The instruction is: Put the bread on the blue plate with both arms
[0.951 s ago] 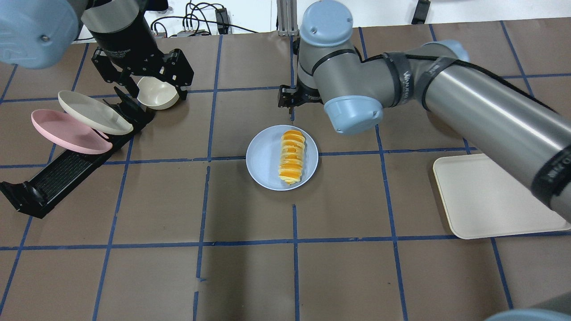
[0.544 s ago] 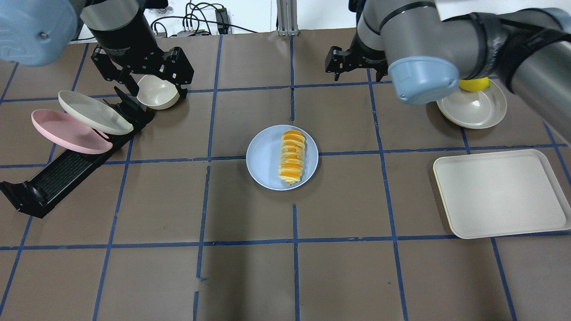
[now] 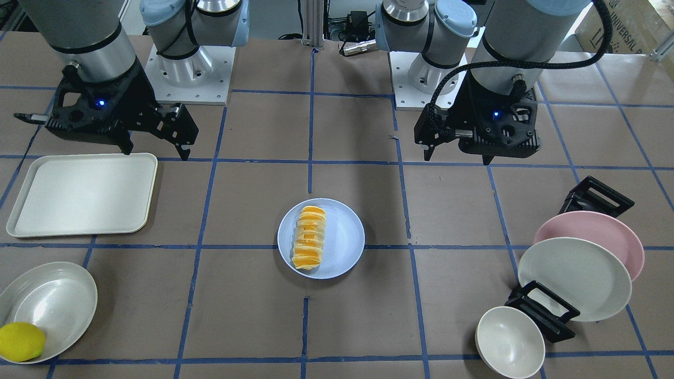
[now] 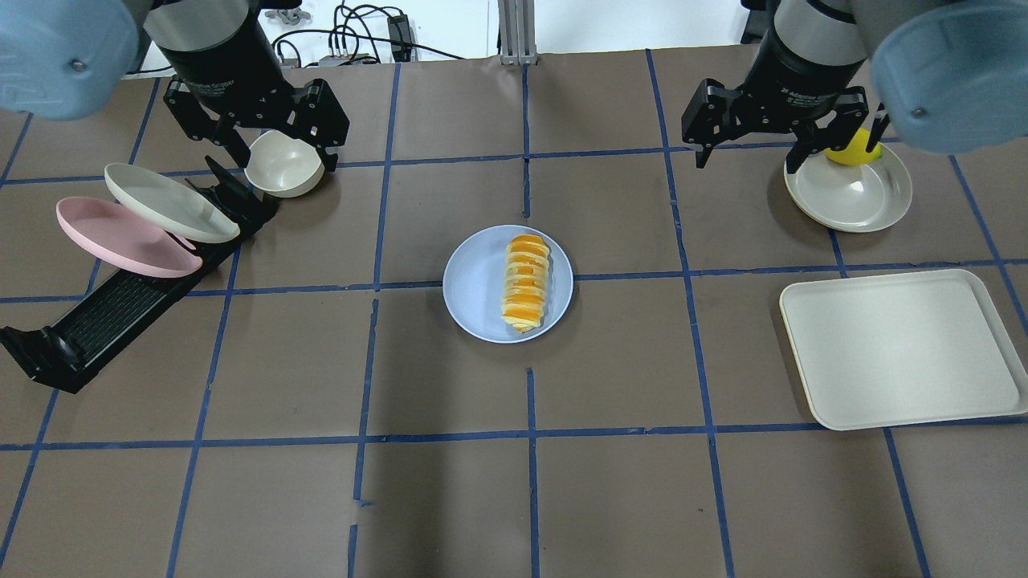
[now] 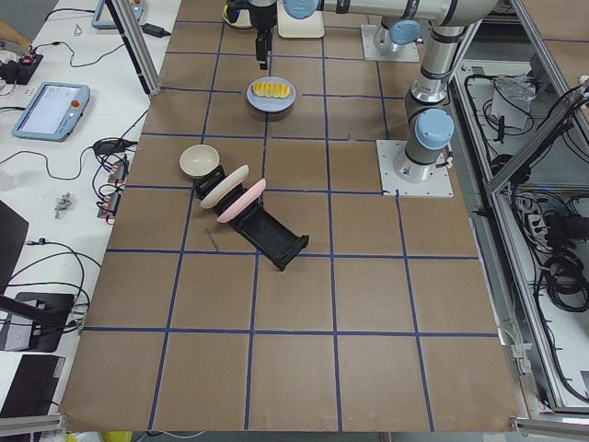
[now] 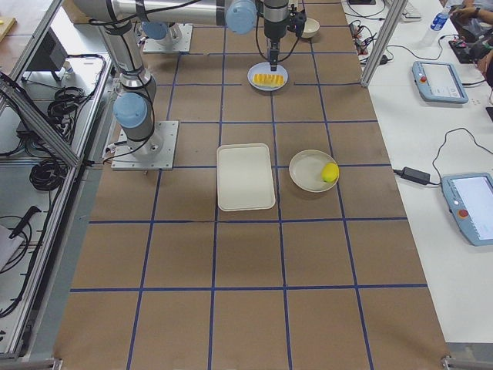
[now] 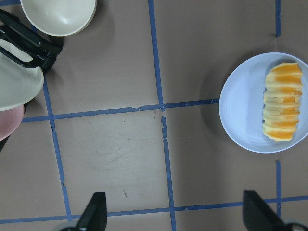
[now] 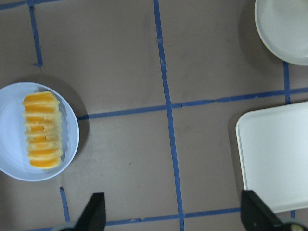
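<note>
The bread (image 4: 526,282) lies on the blue plate (image 4: 474,289), toward its right rim, mid-table (image 4: 321,361), with open brown surface all round. A cream tray (image 4: 899,353) sits near the right edge. The rack (image 4: 104,313) at the left props a pink plate (image 4: 120,238) and a cream plate (image 4: 165,201). Both grippers hang well apart from the bread, jaws spread wide. The left gripper (image 3: 457,155) is high over bare table, the right gripper (image 4: 748,160) high up near the tray's inner edge; a white plate (image 4: 851,197) bears a lemon (image 4: 853,148).

Robotics lab: teach pendants (image 6: 439,81), aluminium framing (image 6: 383,38), cable bundles (image 5: 552,267), tape-gridded table (image 4: 610,498).
</note>
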Controlling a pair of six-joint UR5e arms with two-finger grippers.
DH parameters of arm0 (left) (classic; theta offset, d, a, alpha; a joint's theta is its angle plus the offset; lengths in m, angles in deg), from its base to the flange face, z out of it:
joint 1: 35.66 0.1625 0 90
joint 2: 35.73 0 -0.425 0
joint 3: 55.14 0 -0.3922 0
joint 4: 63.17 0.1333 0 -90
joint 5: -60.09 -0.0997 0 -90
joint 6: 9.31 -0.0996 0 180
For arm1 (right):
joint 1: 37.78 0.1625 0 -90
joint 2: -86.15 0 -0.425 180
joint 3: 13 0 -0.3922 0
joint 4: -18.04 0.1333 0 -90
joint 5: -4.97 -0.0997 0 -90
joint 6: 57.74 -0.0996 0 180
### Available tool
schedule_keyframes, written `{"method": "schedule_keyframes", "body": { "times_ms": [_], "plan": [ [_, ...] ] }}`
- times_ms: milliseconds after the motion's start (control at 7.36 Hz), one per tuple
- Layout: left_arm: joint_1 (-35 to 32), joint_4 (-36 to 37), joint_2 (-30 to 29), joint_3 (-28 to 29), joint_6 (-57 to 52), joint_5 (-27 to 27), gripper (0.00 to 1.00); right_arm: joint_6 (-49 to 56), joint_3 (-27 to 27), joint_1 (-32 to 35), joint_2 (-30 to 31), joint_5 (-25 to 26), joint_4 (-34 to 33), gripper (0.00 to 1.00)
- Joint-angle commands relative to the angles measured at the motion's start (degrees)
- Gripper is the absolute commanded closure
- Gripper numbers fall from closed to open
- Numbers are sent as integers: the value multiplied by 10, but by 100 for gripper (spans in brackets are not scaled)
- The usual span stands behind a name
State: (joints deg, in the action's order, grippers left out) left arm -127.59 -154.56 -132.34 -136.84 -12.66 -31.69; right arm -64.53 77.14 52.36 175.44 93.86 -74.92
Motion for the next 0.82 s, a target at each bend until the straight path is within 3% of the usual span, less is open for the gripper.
{"method": "schedule_keyframes", "body": {
  "times_ms": [0,272,408,680],
  "plan": [
    [-1,8,4,-6,0,-2,0,-4,6,1,45,6,51,0],
    [-1,-2,5,-2,0,-9,0,-6,-22,1,16,18,41,0],
    [0,0,1,-1,3,-17,0,-6,-62,4,-15,16,61,0],
    [-1,0,2,-6,5,-17,0,-7,-68,5,-20,10,96,0]
  ]
}}
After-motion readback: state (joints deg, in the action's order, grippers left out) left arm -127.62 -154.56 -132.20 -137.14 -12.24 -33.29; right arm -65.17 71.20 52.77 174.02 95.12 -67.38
